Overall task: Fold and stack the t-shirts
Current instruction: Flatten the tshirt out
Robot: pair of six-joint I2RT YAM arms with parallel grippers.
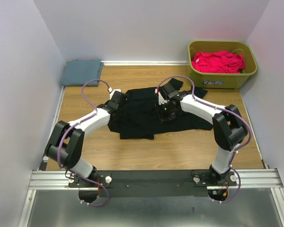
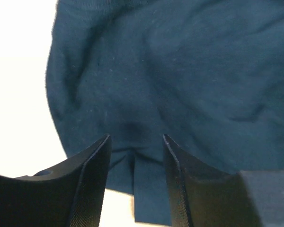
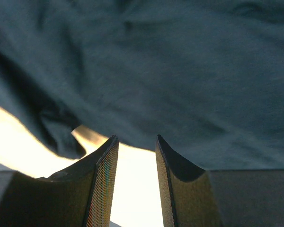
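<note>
A black t-shirt [image 1: 137,120] lies crumpled in the middle of the wooden table. My left gripper [image 1: 119,98] is over its front left edge, and my right gripper [image 1: 164,98] is over its front edge, near the middle. In the left wrist view the left gripper [image 2: 136,138] is open, with the dark cloth [image 2: 180,71] and a strip of its hem lying loose under the gap. In the right wrist view the right gripper [image 3: 136,138] is open, with only bright table between its fingers and the shirt's edge [image 3: 189,75] just beyond the tips. A slate blue-grey t-shirt [image 1: 82,72] lies folded at the back left. A pink-red t-shirt [image 1: 217,61] is bunched in the tub.
An olive-green plastic tub [image 1: 223,81] stands at the back right corner. Pale walls close in the table at the back and on both sides. Bare wood [image 1: 170,149] shows between the black shirt and the arm bases.
</note>
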